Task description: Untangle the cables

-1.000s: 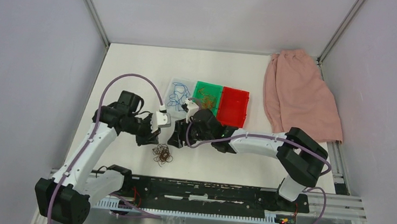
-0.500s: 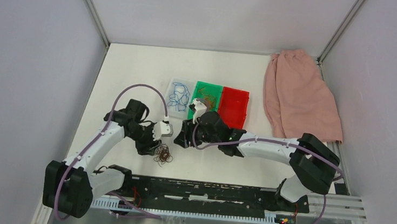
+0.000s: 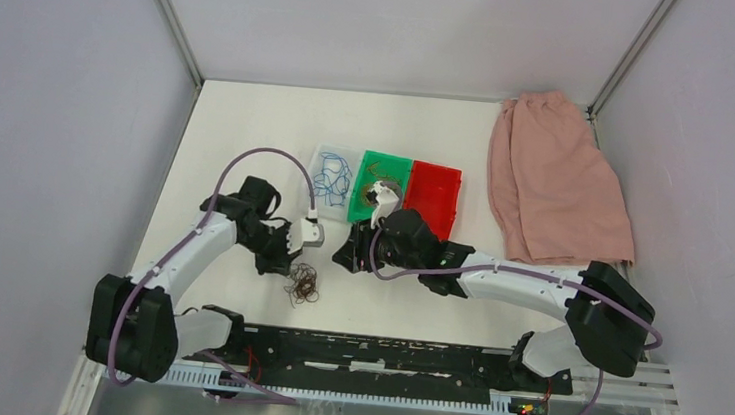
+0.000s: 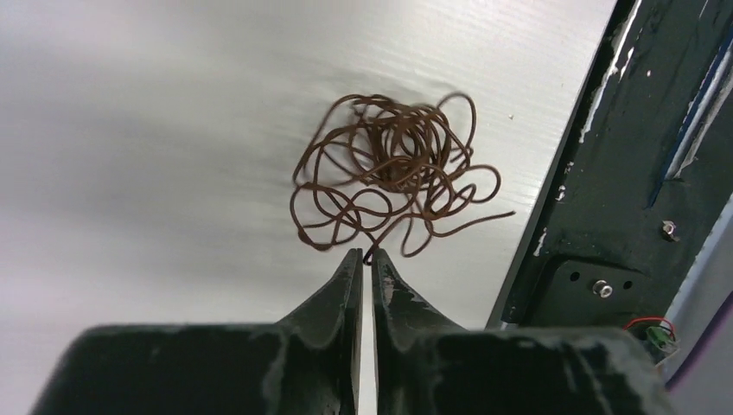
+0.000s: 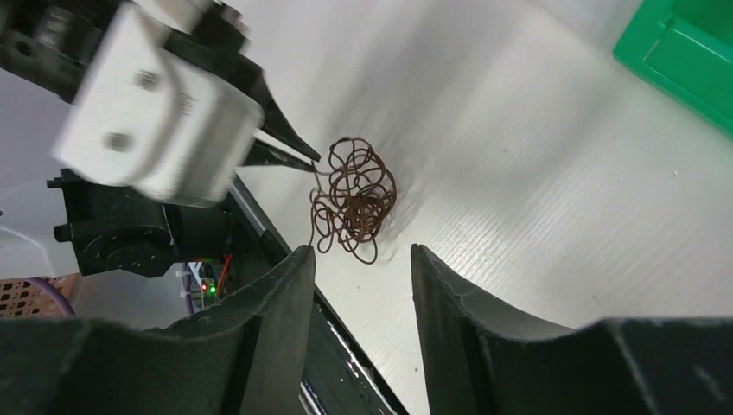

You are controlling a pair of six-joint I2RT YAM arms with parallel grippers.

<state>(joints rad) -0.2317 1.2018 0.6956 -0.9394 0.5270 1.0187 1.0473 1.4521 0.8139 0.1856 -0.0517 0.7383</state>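
A dark brown tangle of cable (image 3: 302, 284) (image 4: 389, 169) (image 5: 354, 197) lies on the white table near the front rail. My left gripper (image 3: 285, 264) (image 4: 372, 256) sits at the tangle's edge, and its jaws are shut on one thin brown strand at the very tips. My right gripper (image 3: 339, 261) (image 5: 359, 255) hovers just right of the tangle, open and empty, not touching it. Blue cables (image 3: 329, 176) lie in a clear bin. A brownish cable (image 3: 382, 181) lies in the green bin (image 3: 394, 163).
A red bin (image 3: 432, 198) stands beside the green one. A pink cloth (image 3: 557, 179) lies at the back right. The black front rail (image 3: 381, 354) (image 4: 605, 216) runs close in front of the tangle. White walls enclose the table.
My left gripper came down to the tangle, opened, then shut on a strand. The right arm slid a little to the right and its jaws narrowed somewhat.
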